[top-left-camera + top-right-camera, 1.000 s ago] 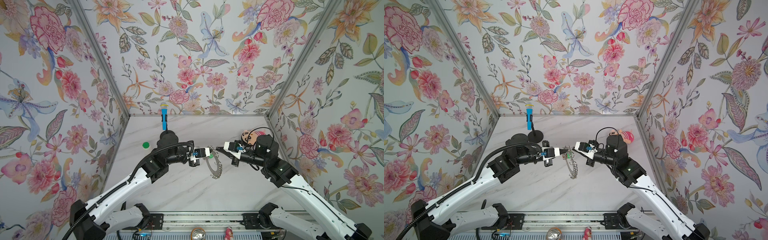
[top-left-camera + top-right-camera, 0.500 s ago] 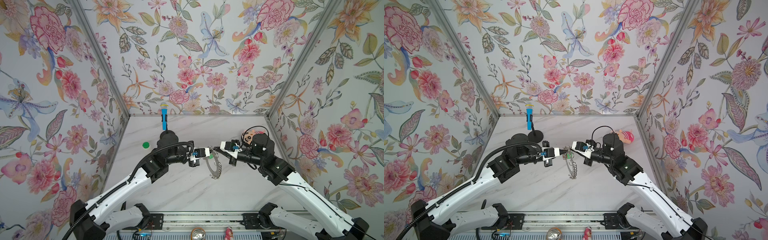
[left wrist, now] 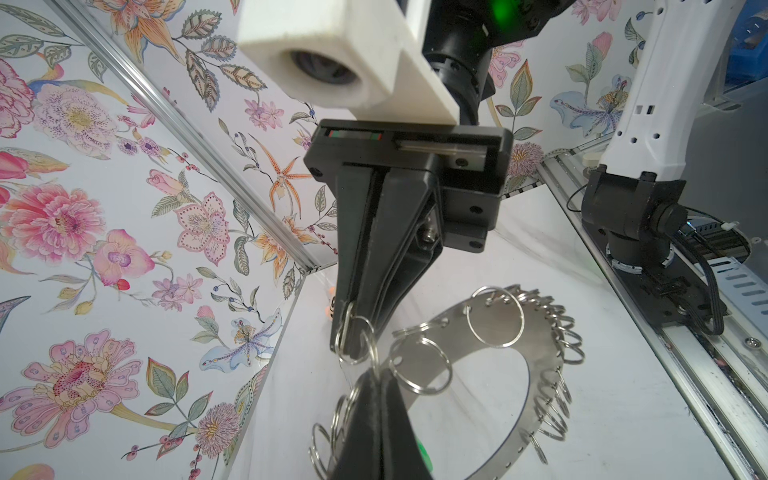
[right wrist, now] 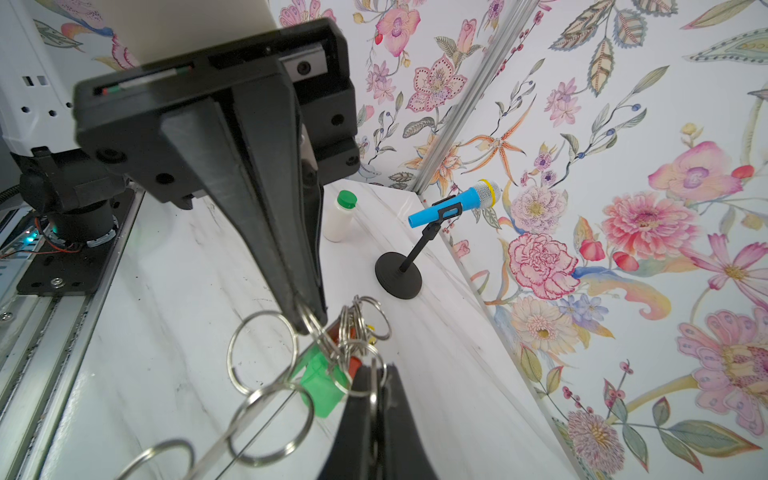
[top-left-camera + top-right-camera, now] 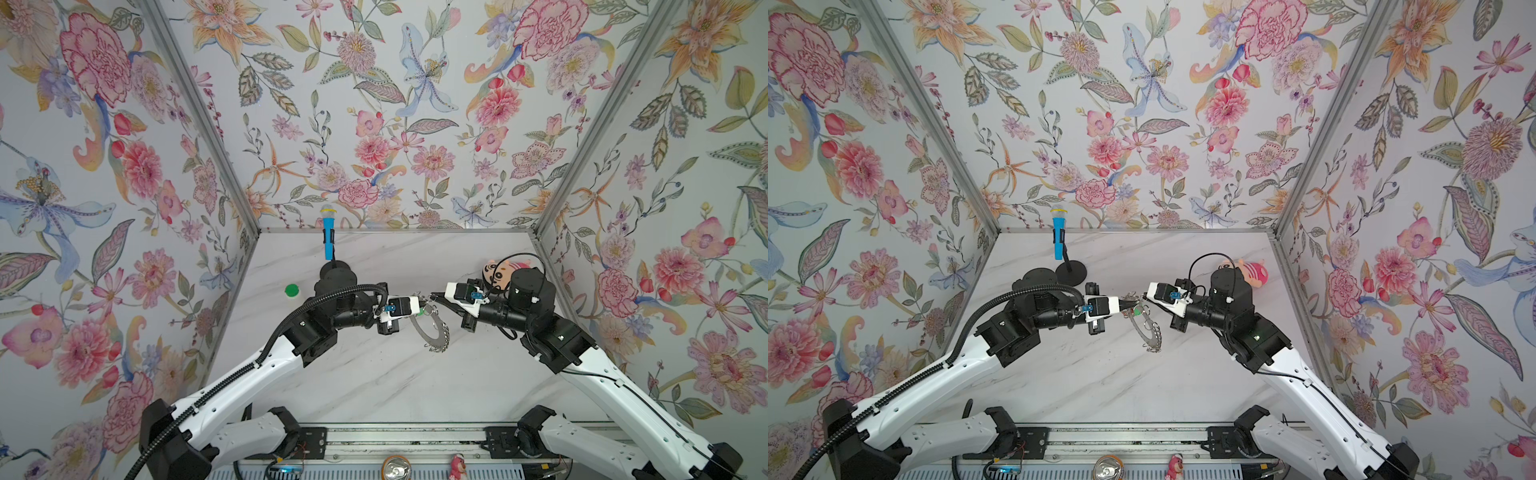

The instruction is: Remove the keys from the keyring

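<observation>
The keyring (image 5: 434,334) (image 5: 1150,334), a grey metal disc fringed with wire loops, hangs tilted above the marble table between both arms. In the left wrist view my left gripper (image 3: 376,374) is shut on a wire loop at the rim of the keyring (image 3: 540,349). My right gripper (image 4: 376,370) is shut on a thin wire ring linked to the keys' bunch. The keys show a green tag (image 4: 322,384) and a red tag (image 4: 354,365). In both top views the left gripper (image 5: 422,306) (image 5: 1127,306) and right gripper (image 5: 432,296) (image 5: 1144,297) meet tip to tip.
A blue toy microphone (image 5: 328,232) on a black stand is at the back. A white bottle with a green cap (image 5: 292,290) stands back left, and a plush doll (image 5: 498,268) lies back right. A can (image 5: 395,469) sits by the front rail. Flowered walls close three sides.
My right gripper has stayed close to the left gripper's tip. The left arm has stayed in place, but the disc's lower end has swung right. Both grippers remain shut.
</observation>
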Robot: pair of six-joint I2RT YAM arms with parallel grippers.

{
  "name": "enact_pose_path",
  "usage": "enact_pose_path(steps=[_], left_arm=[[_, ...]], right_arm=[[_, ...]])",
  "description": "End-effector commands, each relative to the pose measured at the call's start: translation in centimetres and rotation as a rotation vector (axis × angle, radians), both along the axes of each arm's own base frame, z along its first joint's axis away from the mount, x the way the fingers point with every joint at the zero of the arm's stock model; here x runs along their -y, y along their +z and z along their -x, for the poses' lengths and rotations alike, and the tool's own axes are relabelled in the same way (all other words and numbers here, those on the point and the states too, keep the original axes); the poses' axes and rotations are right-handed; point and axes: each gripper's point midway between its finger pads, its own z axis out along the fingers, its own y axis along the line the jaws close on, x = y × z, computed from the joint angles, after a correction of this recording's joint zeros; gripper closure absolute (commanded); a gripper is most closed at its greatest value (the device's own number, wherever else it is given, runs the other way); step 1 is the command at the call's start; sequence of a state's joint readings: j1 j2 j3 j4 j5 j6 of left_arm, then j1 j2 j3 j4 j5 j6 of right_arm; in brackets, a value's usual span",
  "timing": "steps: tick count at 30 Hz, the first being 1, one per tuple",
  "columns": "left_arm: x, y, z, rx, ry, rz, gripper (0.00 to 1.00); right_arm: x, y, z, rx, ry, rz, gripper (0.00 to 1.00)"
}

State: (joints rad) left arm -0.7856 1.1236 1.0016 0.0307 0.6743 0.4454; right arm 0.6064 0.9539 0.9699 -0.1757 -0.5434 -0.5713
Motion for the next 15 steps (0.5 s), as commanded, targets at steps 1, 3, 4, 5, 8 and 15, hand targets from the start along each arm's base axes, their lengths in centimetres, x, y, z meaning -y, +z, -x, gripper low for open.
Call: enact_pose_path(steps=[1, 3, 4, 5, 8, 15], left_arm=[[0.1, 0.5, 2.4, -0.007, -0.095, 0.020, 1.00], [0.0, 0.8, 2.1, 0.002, -0.067, 0.037, 1.00], [-0.1, 1.0, 1.8, 0.009, -0.050, 0.051, 1.00], [-0.2, 1.3, 1.6, 0.015, -0.033, 0.066, 1.00], [-0.6, 2.5, 0.9, 0.034, 0.021, 0.115, 1.00], [-1.2, 3.9, -0.1, 0.057, 0.100, 0.183, 1.00]], right_arm=[[1.1, 2.2, -1.9, 0.056, -0.094, -0.033, 1.00], [1.1, 2.1, -1.8, 0.055, -0.094, -0.033, 1.00], [1.2, 2.0, -1.8, 0.054, -0.100, -0.034, 1.00], [1.3, 1.8, -1.9, 0.050, -0.106, -0.031, 1.00], [1.5, 1.1, -2.0, 0.033, -0.122, -0.020, 1.00], [1.3, 0.0, -1.5, 0.010, -0.119, -0.008, 1.00]])
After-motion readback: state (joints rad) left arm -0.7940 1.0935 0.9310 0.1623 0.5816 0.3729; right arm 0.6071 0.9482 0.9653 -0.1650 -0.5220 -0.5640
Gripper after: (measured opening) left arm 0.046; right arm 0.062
